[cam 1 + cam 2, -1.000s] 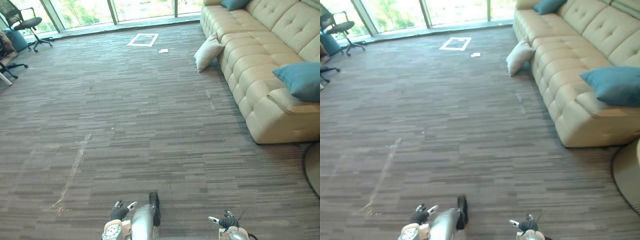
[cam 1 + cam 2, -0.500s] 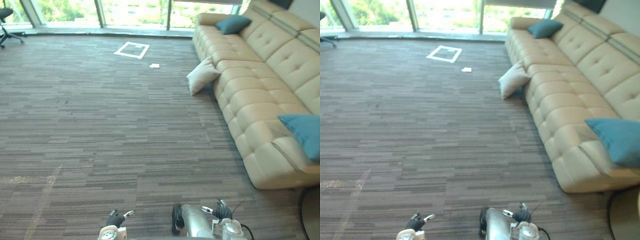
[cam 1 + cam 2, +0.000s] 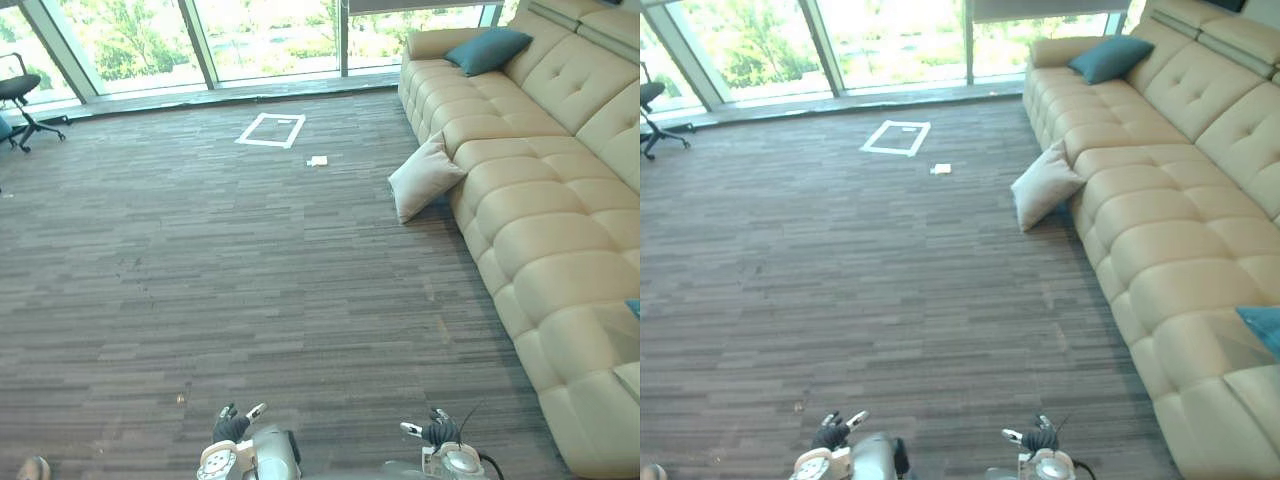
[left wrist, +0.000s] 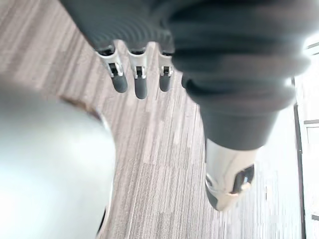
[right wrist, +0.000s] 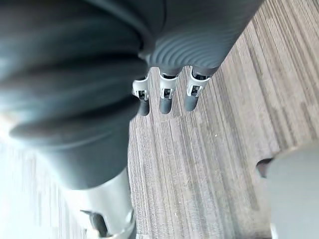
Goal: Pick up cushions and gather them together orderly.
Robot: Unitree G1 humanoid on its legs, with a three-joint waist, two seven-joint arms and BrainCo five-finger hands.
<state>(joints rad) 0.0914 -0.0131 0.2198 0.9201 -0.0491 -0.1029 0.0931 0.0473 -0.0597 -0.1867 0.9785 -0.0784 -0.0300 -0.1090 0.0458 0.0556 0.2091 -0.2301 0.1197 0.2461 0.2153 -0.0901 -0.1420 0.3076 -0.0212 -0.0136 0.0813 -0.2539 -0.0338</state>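
Note:
A cream cushion (image 3: 425, 178) lies on the carpet, leaning against the front of the beige sofa (image 3: 545, 190). On the sofa's far end rests a teal cushion (image 3: 490, 50). The corner of another teal cushion (image 3: 1265, 325) shows on the near seat at the right edge. My left hand (image 3: 232, 428) and right hand (image 3: 437, 432) hang low at the bottom edge, far from every cushion. In the wrist views the left hand's fingers (image 4: 134, 79) and the right hand's fingers (image 5: 164, 97) are straight over bare carpet and hold nothing.
A white tape square (image 3: 270, 130) and a small white scrap (image 3: 318, 160) mark the carpet near the windows. An office chair (image 3: 20, 95) stands at the far left. A shoe tip (image 3: 35, 467) shows at the bottom left. Open carpet lies between me and the sofa.
The whole view has shifted, so the camera has moved; the cushions lie where they were. Both hands stay low and open.

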